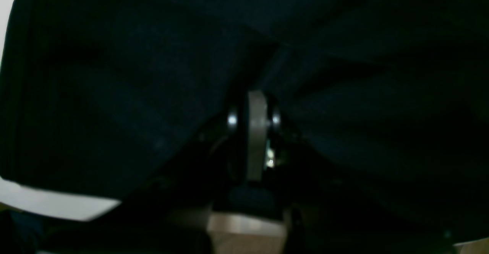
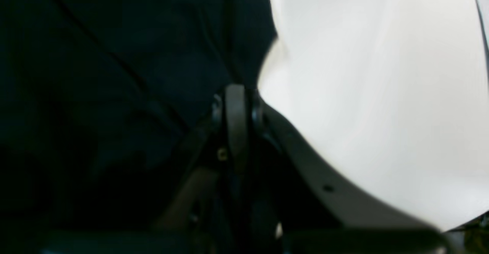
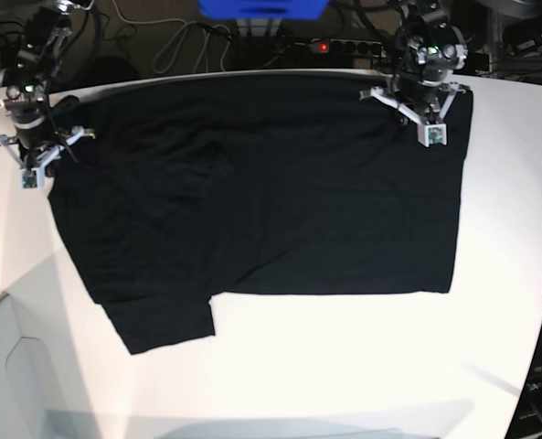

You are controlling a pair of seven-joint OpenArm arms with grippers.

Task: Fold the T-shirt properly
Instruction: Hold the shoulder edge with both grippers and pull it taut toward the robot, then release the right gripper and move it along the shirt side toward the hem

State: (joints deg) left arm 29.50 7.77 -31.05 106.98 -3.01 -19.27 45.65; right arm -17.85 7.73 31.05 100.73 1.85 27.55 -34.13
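Observation:
The T-shirt lies spread on the white table, plain black side up, with one sleeve pointing toward the front edge. My left gripper sits on its far right corner. In the left wrist view its fingers are pressed together, with folds of the black T-shirt gathering at their tips. At the shirt's far left corner is my right gripper. Its shut fingers pinch the edge of the T-shirt beside bare table.
Behind the table's far edge are a blue box, a power strip with a red light and loose cables. The table's left front edge drops off to a grey surface.

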